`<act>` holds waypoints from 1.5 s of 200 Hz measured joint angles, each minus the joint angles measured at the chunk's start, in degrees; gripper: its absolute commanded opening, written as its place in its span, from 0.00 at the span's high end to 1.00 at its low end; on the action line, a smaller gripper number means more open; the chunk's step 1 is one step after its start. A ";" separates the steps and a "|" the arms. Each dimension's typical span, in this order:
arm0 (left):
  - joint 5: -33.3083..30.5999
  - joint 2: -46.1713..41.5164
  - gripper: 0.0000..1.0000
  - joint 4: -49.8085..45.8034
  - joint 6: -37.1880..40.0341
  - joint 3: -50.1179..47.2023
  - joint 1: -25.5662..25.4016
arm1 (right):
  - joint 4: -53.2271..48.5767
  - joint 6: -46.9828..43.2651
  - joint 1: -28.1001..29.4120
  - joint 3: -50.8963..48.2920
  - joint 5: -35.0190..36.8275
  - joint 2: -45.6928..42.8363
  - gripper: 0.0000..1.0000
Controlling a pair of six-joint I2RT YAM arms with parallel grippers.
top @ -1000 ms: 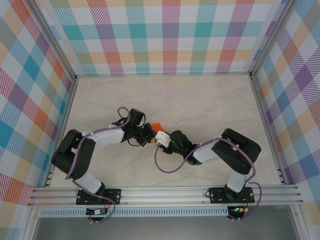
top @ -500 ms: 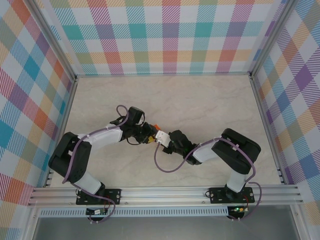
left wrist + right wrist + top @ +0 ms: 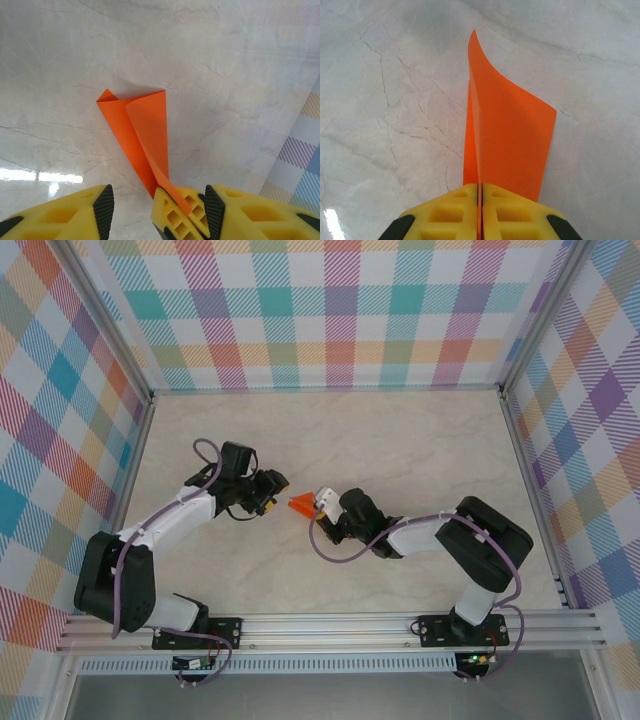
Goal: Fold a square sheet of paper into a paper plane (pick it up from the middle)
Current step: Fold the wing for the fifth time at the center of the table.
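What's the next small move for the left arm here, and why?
Probably ease the left gripper toward the paper and pinch its loose flap to fold it down. The right gripper is shut on one end, the left is open and holds nothing, and the flap curls up uncreased.

Bright, even light, soft shadows; white glare patch on the bench point(image 3: 45, 176) in left wrist view, everything pretty sharp.

Bare tabletop point(image 3: 420, 440) all around the paper plane point(image 3: 299, 504); checked walls point(image 3: 340, 320) well apart.
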 measured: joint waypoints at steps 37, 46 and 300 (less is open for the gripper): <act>1.77 -1.42 0.65 6.19 0.02 -5.88 -0.31 | -3.26 7.45 -1.44 1.55 -4.26 0.00 0.90; 2.23 -1.40 0.67 7.54 -0.31 -7.26 -0.61 | -3.69 9.35 -1.92 1.70 -5.46 0.02 0.89; 5.68 11.61 0.85 25.90 -1.16 -10.67 -7.26 | -7.17 35.04 -7.72 5.20 -23.71 5.84 0.90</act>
